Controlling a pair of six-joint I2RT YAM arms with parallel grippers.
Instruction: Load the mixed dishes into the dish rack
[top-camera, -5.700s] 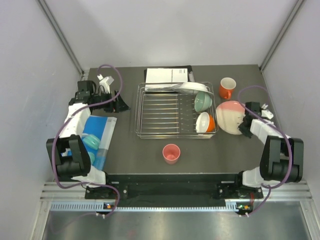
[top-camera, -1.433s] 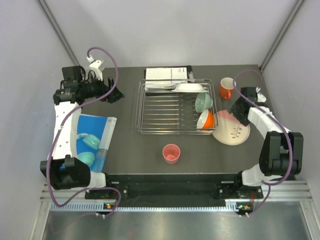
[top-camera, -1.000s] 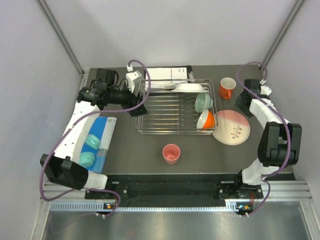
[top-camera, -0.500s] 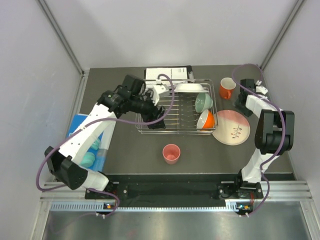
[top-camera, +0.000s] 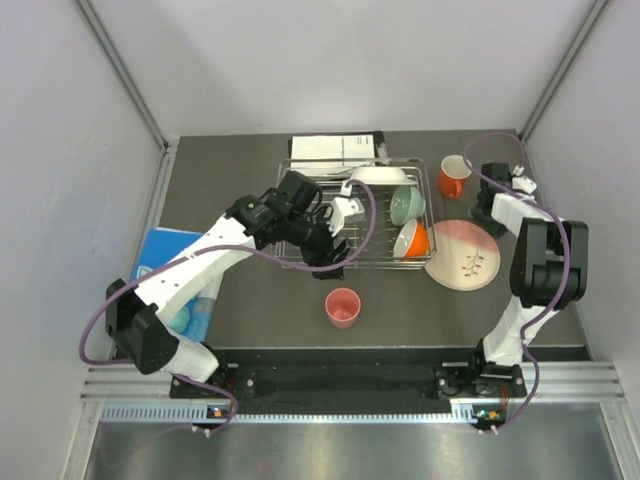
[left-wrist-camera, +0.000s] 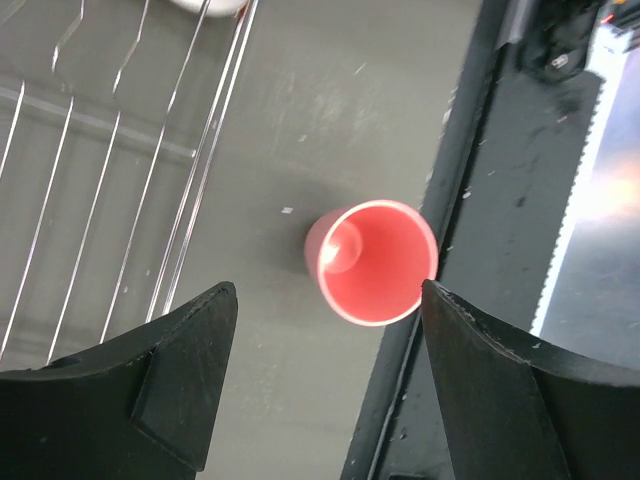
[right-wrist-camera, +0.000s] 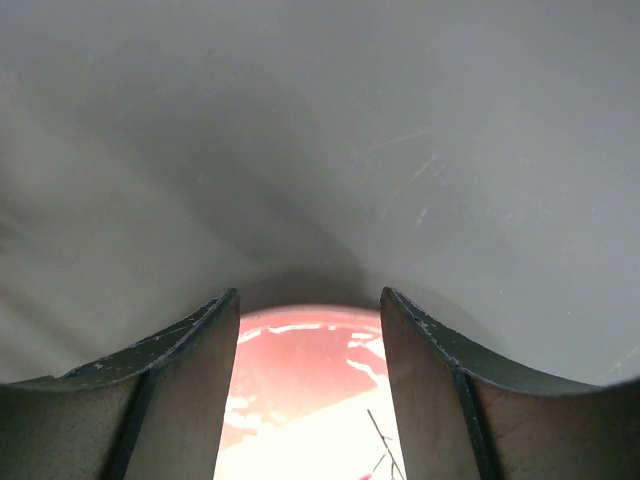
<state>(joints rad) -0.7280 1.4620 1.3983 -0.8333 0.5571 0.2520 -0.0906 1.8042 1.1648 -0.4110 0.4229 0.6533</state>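
Observation:
The small pink cup (top-camera: 342, 307) (left-wrist-camera: 375, 262) stands upright near the table's front edge. My left gripper (top-camera: 335, 267) (left-wrist-camera: 328, 290) hovers open above it, just in front of the dish rack (top-camera: 300, 215). The rack holds a mint-green bowl (top-camera: 405, 205), an orange bowl (top-camera: 412, 240) and a white plate (top-camera: 378, 176). The pale pink plate (top-camera: 463, 255) (right-wrist-camera: 300, 380) lies flat to the rack's right. My right gripper (top-camera: 485, 217) (right-wrist-camera: 308, 294) is open at the plate's far rim, which shows between its fingers; nothing is held. The orange mug (top-camera: 454, 176) stands behind the plate.
A white printed paper (top-camera: 335, 148) lies behind the rack. A blue sheet (top-camera: 160, 262) with teal pieces (top-camera: 180, 318) sits at the left, partly under my left arm. The table's black front edge (left-wrist-camera: 470, 200) runs close beside the cup.
My left arm has swung from the far left across the rack to its front edge, above the pink cup. My right gripper has settled at the plate's far rim, its jaws now open.

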